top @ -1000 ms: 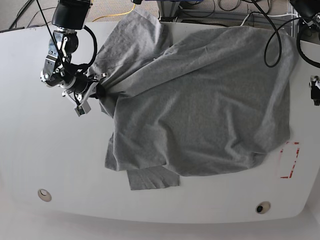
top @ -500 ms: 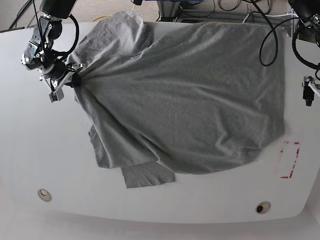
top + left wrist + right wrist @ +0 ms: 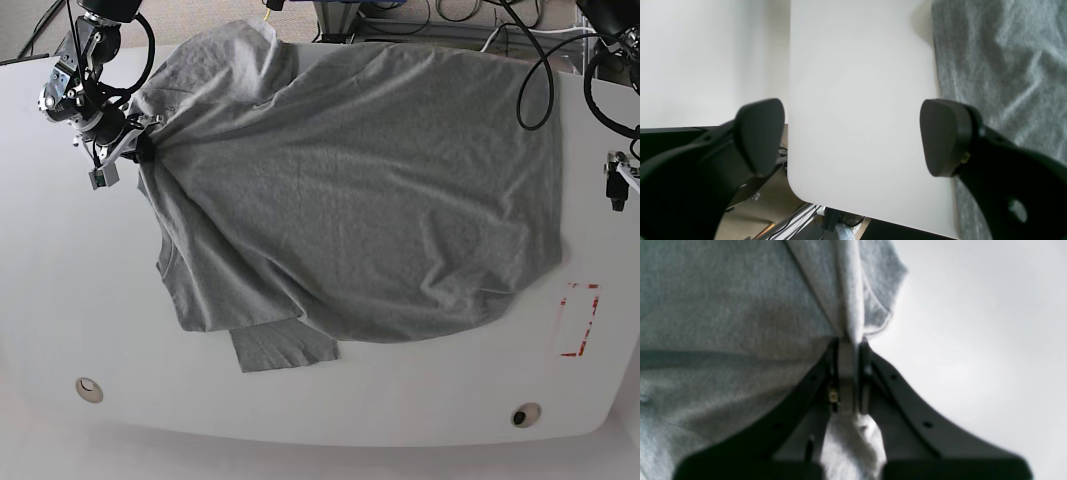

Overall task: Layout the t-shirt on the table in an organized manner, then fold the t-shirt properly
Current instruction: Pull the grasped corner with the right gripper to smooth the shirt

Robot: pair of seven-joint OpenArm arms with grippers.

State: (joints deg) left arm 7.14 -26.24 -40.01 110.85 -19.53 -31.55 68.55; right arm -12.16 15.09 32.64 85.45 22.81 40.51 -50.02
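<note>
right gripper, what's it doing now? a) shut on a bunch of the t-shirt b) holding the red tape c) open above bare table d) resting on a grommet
a: the right gripper has its jaws pinched together on a fold of the grey t-shirt.

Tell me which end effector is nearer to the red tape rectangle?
The left end effector. It hangs open on the same side of the table as the red tape rectangle; the right end effector grips the t-shirt across the table.
</note>
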